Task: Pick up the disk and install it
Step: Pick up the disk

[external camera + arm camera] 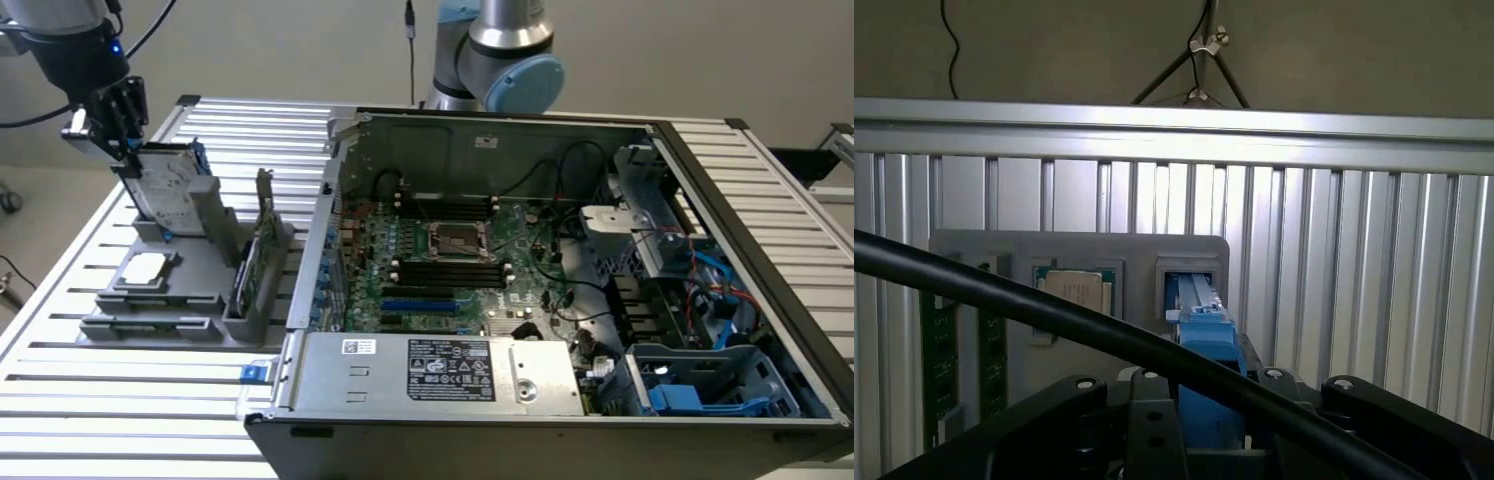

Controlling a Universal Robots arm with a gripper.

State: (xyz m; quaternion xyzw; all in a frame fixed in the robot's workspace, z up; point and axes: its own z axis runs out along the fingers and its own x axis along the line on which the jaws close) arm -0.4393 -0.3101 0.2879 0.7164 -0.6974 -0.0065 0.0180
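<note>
Straddling the top of the upright blue-framed silver-grey metal disk (168,188) in a grey plastic rack (200,290), the black hand (130,163) is sitting at the exterior view's upper left. Whether it is clamping the disk, I cannot tell.

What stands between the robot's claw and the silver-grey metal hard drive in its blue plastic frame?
Nothing visible. The black gripper sits right at the top edge of the silver-grey, blue-framed disk, which stands upright in the grey plastic holder.
</note>
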